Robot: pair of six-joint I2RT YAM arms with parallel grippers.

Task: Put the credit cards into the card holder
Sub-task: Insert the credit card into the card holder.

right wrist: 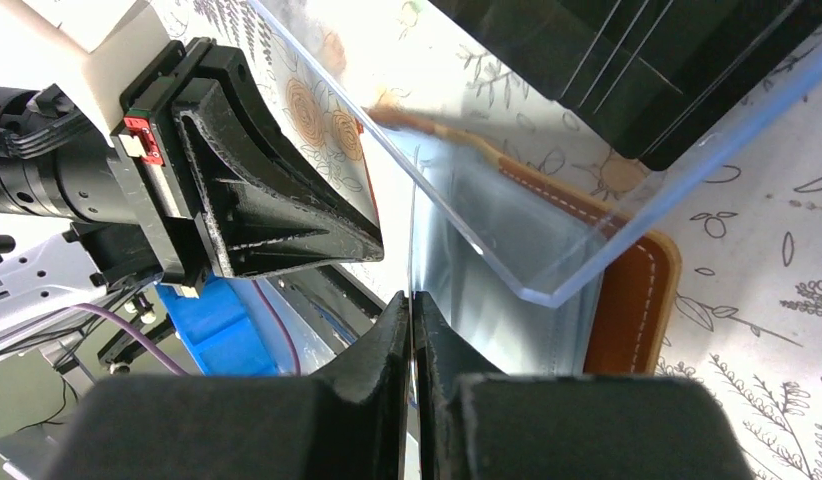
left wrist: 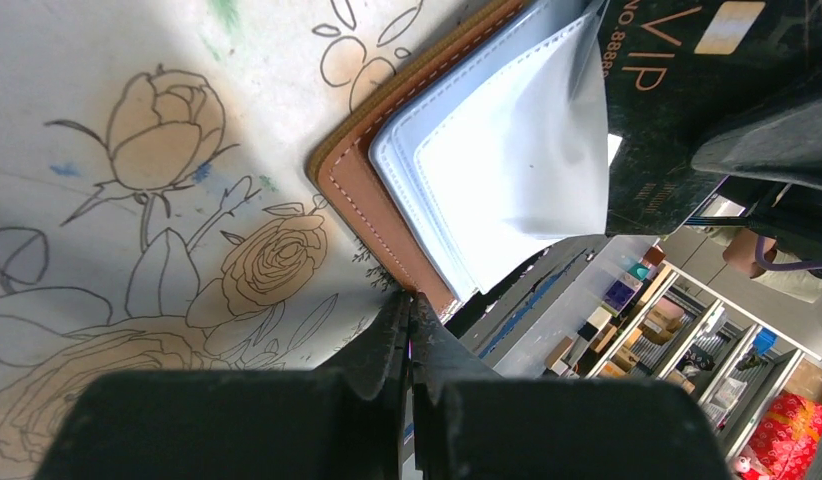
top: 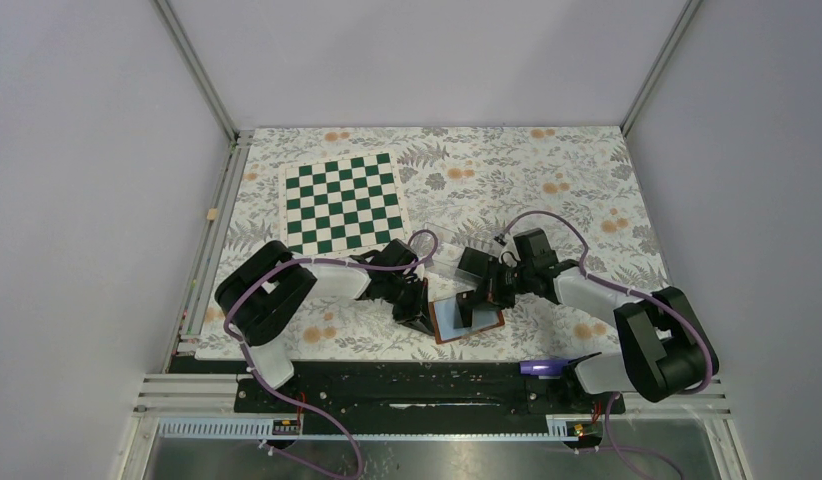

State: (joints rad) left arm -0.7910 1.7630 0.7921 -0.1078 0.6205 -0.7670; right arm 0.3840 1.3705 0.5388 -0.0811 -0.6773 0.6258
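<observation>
Inside white walls (top: 77, 200), on a floral table (top: 587, 170) with a chessboard mat (top: 343, 203), left arm (top: 287, 285) and right arm (top: 607, 300) bent inward over the open card holder (top: 477, 326) near the front edge, left gripper (left wrist: 409, 298) pressed together at its leather rim, right gripper (right wrist: 412, 298) pinching a black credit card (left wrist: 677, 90).

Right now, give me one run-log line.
left gripper shut at card holder edge | right gripper at black card by sleeve, grip unclear
</observation>
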